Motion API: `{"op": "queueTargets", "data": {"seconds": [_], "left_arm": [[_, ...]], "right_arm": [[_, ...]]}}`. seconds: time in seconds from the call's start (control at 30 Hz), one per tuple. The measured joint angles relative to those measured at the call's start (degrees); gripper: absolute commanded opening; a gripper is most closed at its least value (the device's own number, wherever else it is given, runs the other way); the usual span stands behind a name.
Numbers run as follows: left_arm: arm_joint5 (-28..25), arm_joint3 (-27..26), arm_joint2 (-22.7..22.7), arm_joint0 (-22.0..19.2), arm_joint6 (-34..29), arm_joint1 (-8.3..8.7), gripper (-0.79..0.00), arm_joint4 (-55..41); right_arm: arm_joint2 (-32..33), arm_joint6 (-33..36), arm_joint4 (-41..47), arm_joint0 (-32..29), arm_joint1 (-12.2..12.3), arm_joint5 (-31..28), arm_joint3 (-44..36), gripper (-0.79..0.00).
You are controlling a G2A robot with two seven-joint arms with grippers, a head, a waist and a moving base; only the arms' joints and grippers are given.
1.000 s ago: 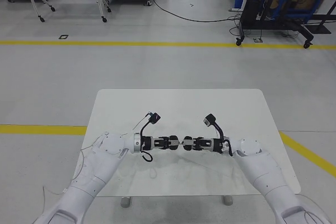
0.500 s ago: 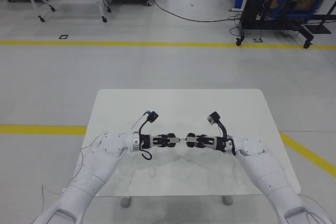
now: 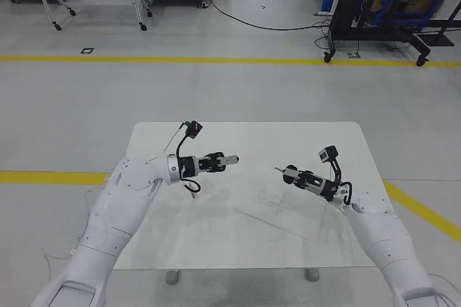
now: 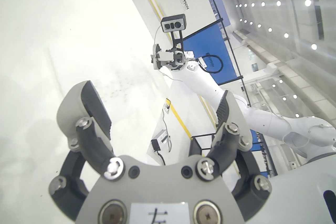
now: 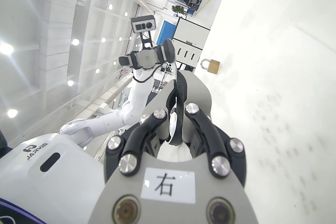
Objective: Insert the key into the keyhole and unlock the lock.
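A brass padlock [image 5: 211, 66] with a silver shackle lies on the white table [image 3: 246, 230], below and beyond my left gripper [image 5: 123, 61] as the right wrist view shows it. My left gripper [image 4: 160, 109] is open with nothing between its fingers, held above the table's left half [image 3: 232, 160]. My right gripper [image 5: 179, 83] is shut, its pads pressed together. A thin metal tip, the key [image 3: 277, 169], pokes out of it towards the left gripper. The right gripper [image 3: 286, 172] hangs over the table's right half, well apart from the left one.
The table has rounded corners and faint scuff marks [image 3: 269, 201] near its middle. Yellow floor lines [image 3: 54, 177] run beside and behind it. Carts and stands [image 3: 384, 31] are far back in the room.
The two grippers were tip to tip over the table's middle. They have drawn apart: the left went back and left, the right went to the right. The padlock now lies on the table.
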Motion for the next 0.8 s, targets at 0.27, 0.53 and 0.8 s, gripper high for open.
{"op": "queueTargets", "data": {"seconds": [0.27, 0.53, 0.8], "left_arm": [[19.05, -10.62, -2.32, 0.83, -11.9, 3.5, 0.0, 28.08], [36.39, -19.12, -0.81, 4.66, -20.44, 4.53, 0.0, 37.6], [42.48, -11.91, 6.02, 0.45, -20.09, 3.36, -0.055, 44.03]], "right_arm": [[0.0, 0.0, 0.0, 0.0, 0.0, 0.0, 0.0, -0.785], [0.0, 0.0, 0.0, 0.0, 0.0, 0.0, 0.0, -0.785], [0.0, 0.0, 0.0, 0.0, 0.0, 0.0, 0.0, -0.785]]}}
